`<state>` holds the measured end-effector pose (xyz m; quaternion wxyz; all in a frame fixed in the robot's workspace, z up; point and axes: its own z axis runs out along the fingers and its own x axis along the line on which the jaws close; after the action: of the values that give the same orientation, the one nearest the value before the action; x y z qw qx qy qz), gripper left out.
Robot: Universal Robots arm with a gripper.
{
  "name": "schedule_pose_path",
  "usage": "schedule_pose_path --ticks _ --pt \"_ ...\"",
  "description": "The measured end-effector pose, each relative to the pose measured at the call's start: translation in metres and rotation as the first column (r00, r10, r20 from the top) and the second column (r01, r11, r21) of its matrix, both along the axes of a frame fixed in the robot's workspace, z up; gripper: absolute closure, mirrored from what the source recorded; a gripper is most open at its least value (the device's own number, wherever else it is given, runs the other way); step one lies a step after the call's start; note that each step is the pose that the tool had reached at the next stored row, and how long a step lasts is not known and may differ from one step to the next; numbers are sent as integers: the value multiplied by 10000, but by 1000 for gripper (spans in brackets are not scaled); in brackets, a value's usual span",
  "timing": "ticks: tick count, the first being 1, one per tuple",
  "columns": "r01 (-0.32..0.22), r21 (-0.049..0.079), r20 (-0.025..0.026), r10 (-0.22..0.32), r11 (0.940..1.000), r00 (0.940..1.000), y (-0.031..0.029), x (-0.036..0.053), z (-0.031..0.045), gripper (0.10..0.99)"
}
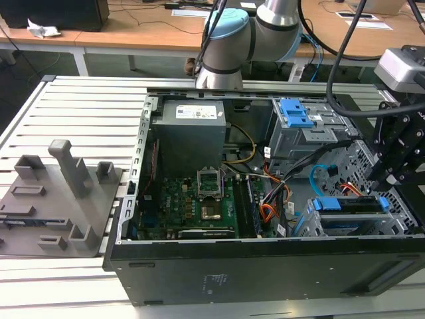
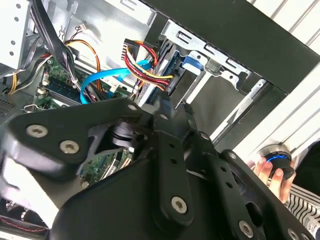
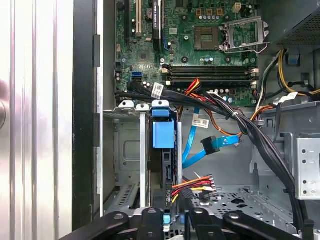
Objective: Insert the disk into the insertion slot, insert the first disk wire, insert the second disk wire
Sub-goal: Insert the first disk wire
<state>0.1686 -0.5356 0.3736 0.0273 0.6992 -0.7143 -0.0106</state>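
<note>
The disk (image 1: 352, 205) in its blue carrier (image 3: 162, 135) sits edge-up inside the insertion slot (image 3: 127, 150), the silver cage (image 1: 305, 222) at the case's front corner on the exterior view's right. A red, yellow and black wire bundle (image 3: 192, 186) ends in a loose black plug (image 2: 169, 84) away from the disk's end. A blue flat wire (image 3: 212, 144) hangs loose beside the cage, its plug free. My gripper (image 2: 175, 106) hovers just over the disk's connector end with its fingers partly open and nothing between them. It also appears in the exterior view (image 1: 382, 179) and the first wrist view (image 3: 170, 220).
The open computer case holds a green motherboard (image 1: 192, 199), a grey power supply (image 1: 189, 129) and an upper bay with a blue latch (image 1: 295, 113). Black cable bundles (image 3: 250, 130) cross beside the cage. A grey fixture (image 1: 60, 193) stands on the slatted table. A person's hand (image 2: 270, 170) rests outside the case.
</note>
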Motion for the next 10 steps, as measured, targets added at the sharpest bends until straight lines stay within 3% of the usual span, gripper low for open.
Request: schedule_pose_path --ticks 1,3,10 --pt "0 0 0 0 10000 10000 0 0 1 867" --pt "0 -1 0 0 10000 10000 0 0 2 980" --pt "0 -1 0 0 10000 10000 0 0 5 980"
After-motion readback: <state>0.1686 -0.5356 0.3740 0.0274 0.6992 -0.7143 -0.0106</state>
